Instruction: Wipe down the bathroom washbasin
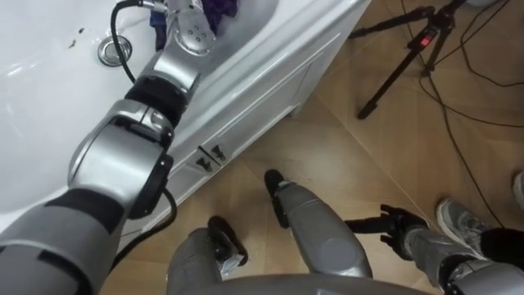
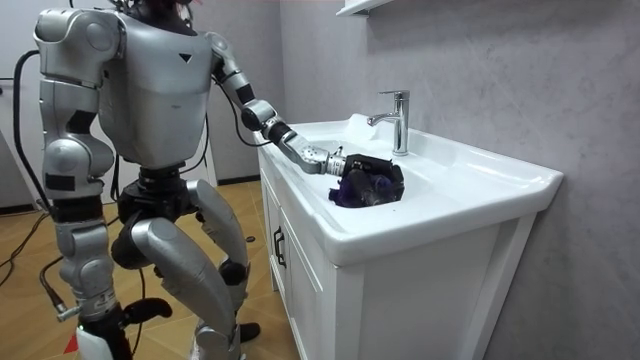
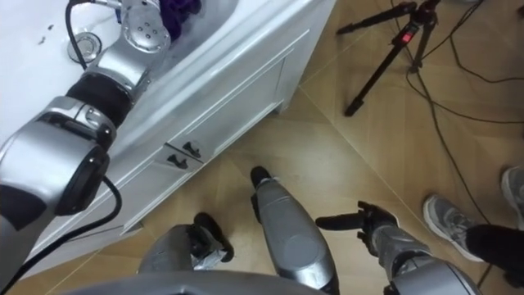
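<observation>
The white basin (image 2: 455,172) sits on a white cabinet, with a chrome tap (image 2: 398,118) at its back and a round drain (image 1: 110,51) in its floor. A dark purple cloth (image 2: 358,192) lies bunched inside the basin near the front rim. My left arm reaches over that rim, and my left hand (image 2: 372,164) rests on the cloth with its fingers curled into it. The same cloth (image 1: 219,10) shows at the top edge of the left eye view, just past my wrist. My right hand (image 1: 393,228) hangs low beside my leg with relaxed fingers, holding nothing.
I stand close to the cabinet front, whose doors (image 1: 246,123) carry small dark handles (image 1: 209,156). A black tripod (image 1: 405,53) with trailing cables stands on the wooden floor to my right. A person's shoe (image 1: 463,225) is near my right hand.
</observation>
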